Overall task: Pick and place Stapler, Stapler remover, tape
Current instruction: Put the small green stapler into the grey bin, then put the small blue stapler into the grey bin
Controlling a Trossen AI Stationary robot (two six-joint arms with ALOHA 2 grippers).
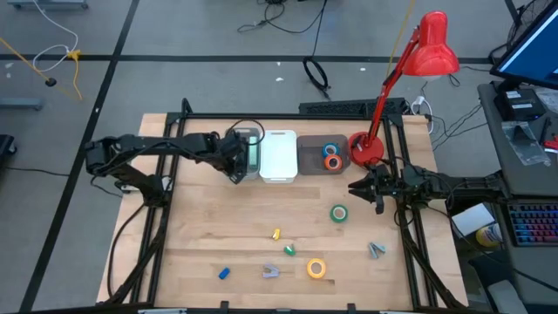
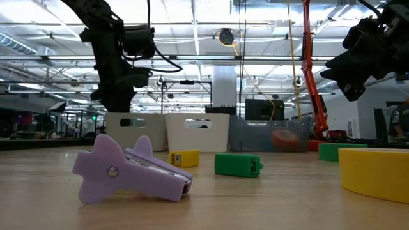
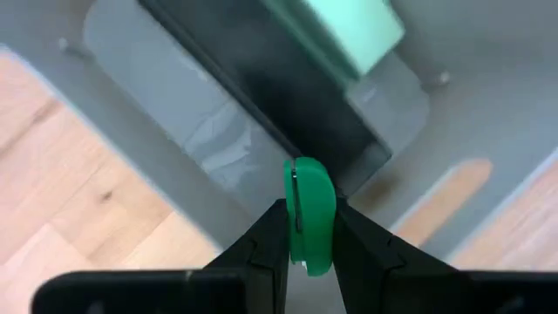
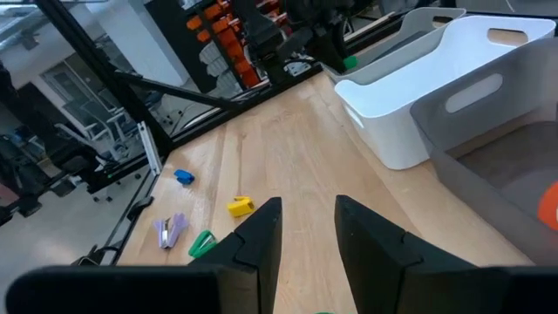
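My left gripper [image 3: 309,218] hangs over the clear grey bin [image 1: 247,150] at the table's far side, shut on a small green stapler [image 3: 309,209]. A mint-green item [image 3: 357,30] lies in that bin. In the darker grey bin [image 1: 307,157] lie an orange tape roll [image 1: 332,162] and a blue one [image 1: 330,150]. On the wood lie a green tape roll [image 1: 338,213], a yellow tape roll [image 1: 316,269], a purple stapler remover [image 2: 131,171], a grey one [image 1: 376,251], and small yellow [image 1: 275,234], green [image 1: 289,250] and blue [image 1: 224,273] staplers. My right gripper [image 4: 307,228] waits mostly closed at the right. My left gripper pinches the small green stapler by its two flat sides [image 3: 296,235] between its two fingers. The stapler's rounded end [image 3: 309,170] sticks out past the fingertips. The fingers point steeply down from above. The stapler hangs clear, above the clear bin's inside.
A white bin [image 1: 279,155] stands between the two grey bins. A red desk lamp [image 1: 366,148] stands at the far right, its head [image 1: 433,48] beyond the table. Bare wood lies between the bins and the loose items near the front edge.
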